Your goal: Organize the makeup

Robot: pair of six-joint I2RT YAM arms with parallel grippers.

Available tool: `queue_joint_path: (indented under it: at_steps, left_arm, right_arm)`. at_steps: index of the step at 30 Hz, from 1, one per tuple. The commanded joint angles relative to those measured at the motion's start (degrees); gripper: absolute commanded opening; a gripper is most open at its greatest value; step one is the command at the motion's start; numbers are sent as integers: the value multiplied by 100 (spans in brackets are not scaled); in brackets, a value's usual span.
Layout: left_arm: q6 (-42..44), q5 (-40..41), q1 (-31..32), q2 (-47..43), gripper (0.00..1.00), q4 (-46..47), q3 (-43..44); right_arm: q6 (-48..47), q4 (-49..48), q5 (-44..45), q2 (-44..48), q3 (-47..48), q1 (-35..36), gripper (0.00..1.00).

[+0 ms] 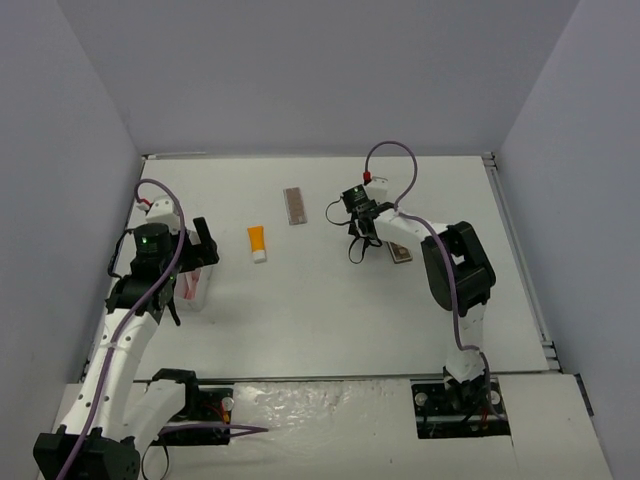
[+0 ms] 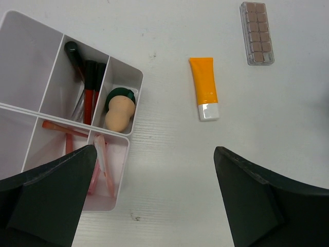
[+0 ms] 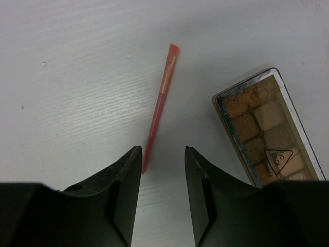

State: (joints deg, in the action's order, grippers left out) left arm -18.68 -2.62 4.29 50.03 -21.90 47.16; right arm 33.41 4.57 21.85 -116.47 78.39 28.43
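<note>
- the white box (image 2: 31, 46) sits at the left of the table (image 1: 330, 320). the left wrist view best shows what is in it: dark-red sticks (image 2: 91, 85) in one compartment, a green disc (image 2: 122, 94) and a beige sponge (image 2: 118, 114) together in the next, and pink sticks (image 2: 100, 167) in a nearer one.
- the left gripper (image 2: 154, 154) hangs by the box's right edge, jaws spread wide, holding nothing.
- the orange tube (image 2: 203, 85) lies on the bare table right of the box, white cap toward the near edge.
- a brown palette (image 2: 257, 33) lies farther back and to the right.
- the right gripper (image 3: 163, 164) has its jaws drawn to a narrow gap with nothing between them.
- a lone pink stick (image 3: 160, 105), too small to make out from the top view, ends just beside one fingertip.
- the second palette (image 3: 262, 131) lies just right of that stick, its near end hidden behind a finger.
</note>
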Motion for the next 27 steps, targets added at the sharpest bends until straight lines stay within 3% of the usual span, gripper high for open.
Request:
queue_joint_path:
  at_steps: [1,10,16,22,27]
  left_arm:
    - [-73,-184,10,-88,97,205,348]
    - [-84,-222,10,-54,97,213,329]
    - [-111,-326,11,-20,97,241,310]
    - [-297,-875,65,28,97,447,289]
    - [-929,-1715,160,17,97,514,344]
  right_arm:
    - [166,-24,59,-122,340,-71,33]
    - [133,-64,-111,-464,407,-103,22]
    - [32,-195,-268,-338,146,-117,0]
    - [-585,-1026,-666,568,-713,116,0]
    - [-1313,-2454,-851,1903,-2008,1100,0]
